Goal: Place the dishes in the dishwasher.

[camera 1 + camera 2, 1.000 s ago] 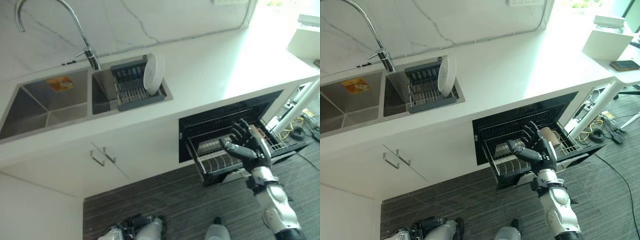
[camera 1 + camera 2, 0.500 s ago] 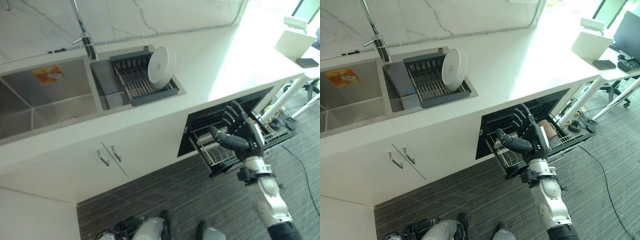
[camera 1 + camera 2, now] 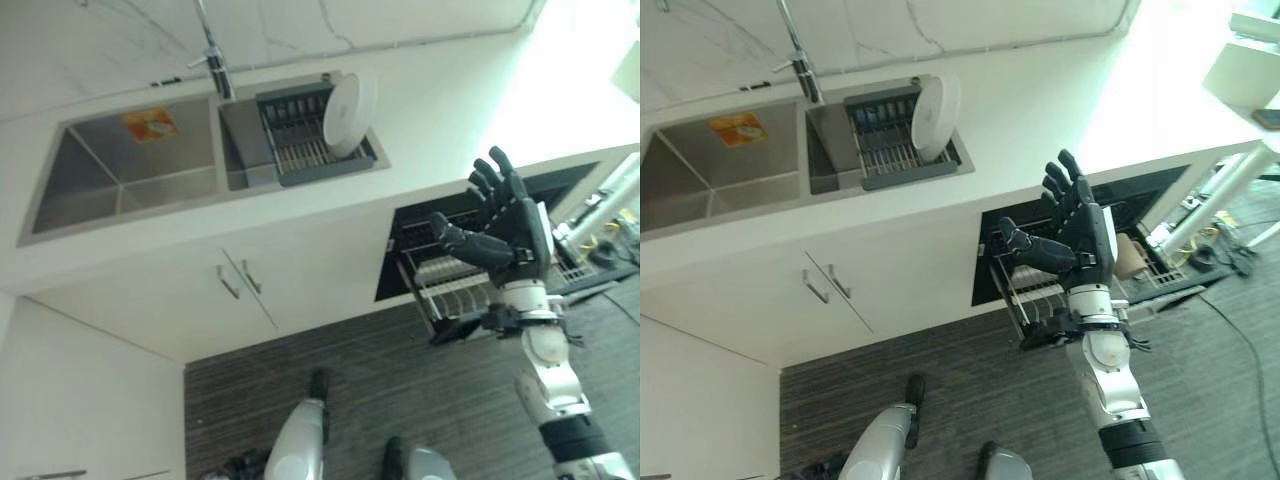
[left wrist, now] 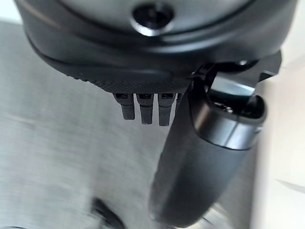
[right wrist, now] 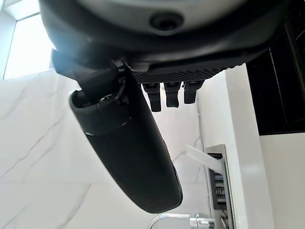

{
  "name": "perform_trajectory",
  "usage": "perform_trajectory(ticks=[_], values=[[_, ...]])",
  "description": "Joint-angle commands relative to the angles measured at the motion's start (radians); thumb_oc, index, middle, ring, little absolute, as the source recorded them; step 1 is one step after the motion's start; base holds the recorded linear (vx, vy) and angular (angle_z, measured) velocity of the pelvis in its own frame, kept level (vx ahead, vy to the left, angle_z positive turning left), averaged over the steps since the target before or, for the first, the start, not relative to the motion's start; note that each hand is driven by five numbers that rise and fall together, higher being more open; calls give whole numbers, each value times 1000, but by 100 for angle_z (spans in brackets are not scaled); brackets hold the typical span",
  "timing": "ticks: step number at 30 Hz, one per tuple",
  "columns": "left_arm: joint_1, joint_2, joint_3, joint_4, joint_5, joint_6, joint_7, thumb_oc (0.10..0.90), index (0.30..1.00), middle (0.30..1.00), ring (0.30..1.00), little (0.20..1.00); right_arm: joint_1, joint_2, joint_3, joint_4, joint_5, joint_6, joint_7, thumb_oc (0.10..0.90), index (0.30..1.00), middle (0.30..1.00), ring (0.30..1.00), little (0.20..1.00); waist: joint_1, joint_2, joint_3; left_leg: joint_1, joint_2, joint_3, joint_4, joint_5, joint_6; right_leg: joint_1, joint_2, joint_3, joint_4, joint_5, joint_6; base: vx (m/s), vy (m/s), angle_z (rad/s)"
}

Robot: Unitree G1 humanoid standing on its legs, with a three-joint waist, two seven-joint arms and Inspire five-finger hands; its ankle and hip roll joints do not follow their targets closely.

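The right hand [image 3: 505, 225] is held up with fingers [image 3: 1068, 180] apart, holding nothing, before the dishwasher [image 3: 480, 280]. It should reach to the plate [image 3: 349, 112] in the rack [image 3: 305, 150] and pinch its rim firmly.

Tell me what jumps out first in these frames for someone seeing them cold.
The right hand, dark and open with fingers spread, held up in front of the open dishwasher with its pulled-out wire rack under the white counter. Next, the white plate standing on edge in the grey drying rack set in the steel sink, beside the faucet.
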Motion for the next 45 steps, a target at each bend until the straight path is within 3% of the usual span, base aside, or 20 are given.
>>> perform_trajectory(ticks=[1,2,4,6,7,8,13,21,25,27,29,32,39,45], values=[[67,7,-33,-2,28,-2,21,800,900,900,900,900,-35,-6,-46,-162,-54,-111,2,800,900,900,900,900,20,-49,-61,63,-41,11,28,-87,64,171,-62,-86,-88,54,49,193,188,-16],[75,8,-32,5,36,-11,30,800,900,900,900,900,-30,6,-33,-157,-44,-120,14,800,900,900,900,900,21,-41,-66,77,-44,11,28,-101,81,185,-58,-104,-88,101,48,164,163,-17],[91,12,-28,26,54,-15,21,800,900,900,900,900,-22,26,-23,-147,-63,-149,20,800,900,900,900,900,18,-29,-67,105,-43,17,28,-124,100,135,-48,-125,-26,134,46,161,89,-30],[93,17,-31,28,71,-19,25,800,900,900,900,900,-24,21,-28,-141,-34,-157,26,800,900,900,900,900,-1,-29,-65,123,-42,16,28,-138,97,79,-1,-117,-88,99,38,98,-73,-40],[92,19,-33,23,82,-14,24,800,900,900,900,900,-25,16,-29,-141,-26,-156,32,800,900,900,900,900,-10,-38,-63,128,-53,19,28,-144,96,29,-6,-105,-88,88,42,64,-87,-30],[92,20,-37,20,81,-13,27,800,900,900,900,900,-22,16,-27,-141,-26,-154,42,800,900,900,900,900,-18,-39,-59,140,-59,21,28,-154,100,-2,-17,-93,-88,117,49,89,-133,-24],[109,11,-47,-3,80,-3,60,800,900,900,900,900,-14,19,-21,-138,-20,-137,47,800,900,900,900,900,-16,-51,-80,154,-41,48,28,-168,83,-5,-33,-79,-88,75,61,147,-194,-6],[144,-2,-60,19,158,-43,67,800,900,900,900,900,-12,-12,-72,-187,-12,-143,15,800,900,900,900,900,-24,-47,-94,160,-12,50,28,-166,42,15,-21,-84,-88,41,43,160,-92,4],[147,0,-85,12,204,-61,50,800,900,900,900,900,-68,-31,-77,-203,20,-102,16,800,900,900,900,900,-14,-42,-89,153,-11,44,28,-157,30,1,-26,-85,-88,42,40,140,-17,11],[125,9,-120,-13,209,-62,35,800,900,900,900,900,-173,-31,-55,-193,33,-57,-9,800,900,900,900,900,0,-37,-77,129,-7,45,28,-149,20,-32,-32,-87,-88,49,41,100,8,1],[70,31,-164,-53,194,-51,19,800,900,900,900,900,-320,-37,-21,-175,39,-14,-55,800,900,900,900,900,13,-35,-27,81,-6,35,28,-132,19,-83,-38,-94,-88,66,41,-57,16,2],[41,43,-207,-77,168,-32,32,800,900,900,900,900,-419,-43,-9,-150,86,15,-75,800,900,900,900,900,19,-30,25,56,-17,18,28,-119,24,-115,-44,-92,-88,83,40,-1,40,14],[47,59,-216,-70,155,-24,23,800,900,900,900,900,-519,-31,15,-80,149,66,-69,800,900,900,900,900,34,-8,65,62,-31,-1,28,-117,28,-107,-55,-95,-88,88,39,47,46,16],[74,62,-218,-69,172,-24,2,800,900,900,900,900,-561,-11,26,-31,156,91,-84,800,900,900,900,900,46,4,66,81,-36,-2,28,-120,32,-83,-66,-102,-88,86,40,69,47,2]])
